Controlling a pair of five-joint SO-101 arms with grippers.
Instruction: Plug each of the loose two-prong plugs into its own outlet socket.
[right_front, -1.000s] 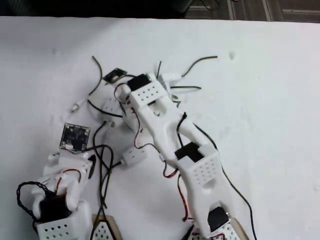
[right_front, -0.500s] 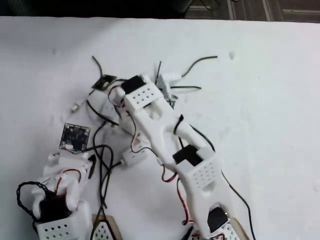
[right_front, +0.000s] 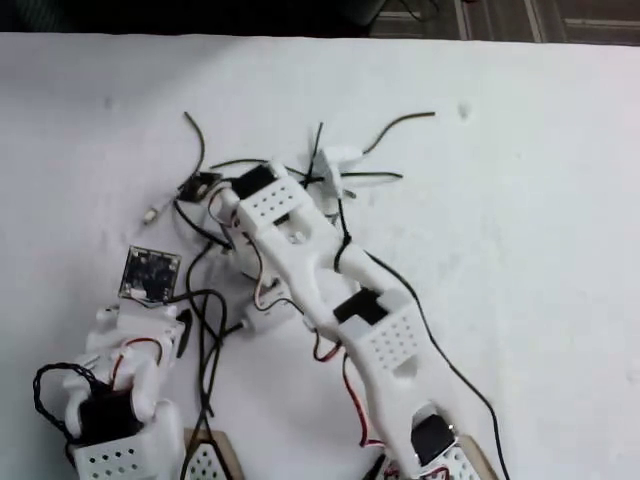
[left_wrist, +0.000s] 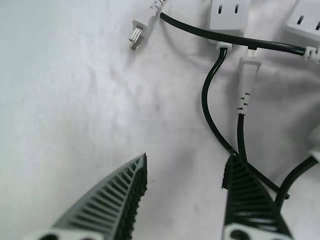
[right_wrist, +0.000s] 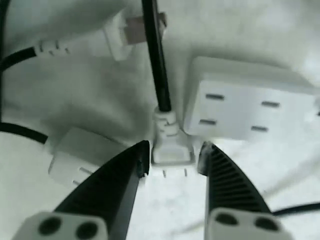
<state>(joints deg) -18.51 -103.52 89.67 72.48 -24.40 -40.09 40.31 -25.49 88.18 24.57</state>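
Note:
My right gripper (right_wrist: 173, 152) is shut on a white two-prong plug (right_wrist: 165, 125) whose black cable (right_wrist: 154, 55) runs away from it. A white outlet block (right_wrist: 245, 107) with slots lies just beside this plug, and a second socket (right_wrist: 72, 162) lies on the other side. Another loose plug (right_wrist: 125, 32) rests farther off. My left gripper (left_wrist: 186, 167) hangs open over bare table. Beyond it lie a loose plug (left_wrist: 136, 32) with bare prongs and two white sockets (left_wrist: 229, 12) (left_wrist: 306, 20). In the high view the right arm (right_front: 300, 250) stretches to the table's middle.
Black cables (left_wrist: 212, 107) cross the white table (right_front: 540, 180) between the sockets and both arms. A white socket body (right_front: 268, 317) lies by the right arm's elbow, and another white piece (right_front: 340, 160) sits beyond its wrist. The table's right half is open.
The right arm has swung leftward across the table, its wrist shifting left and slightly nearer. The left arm has stayed still.

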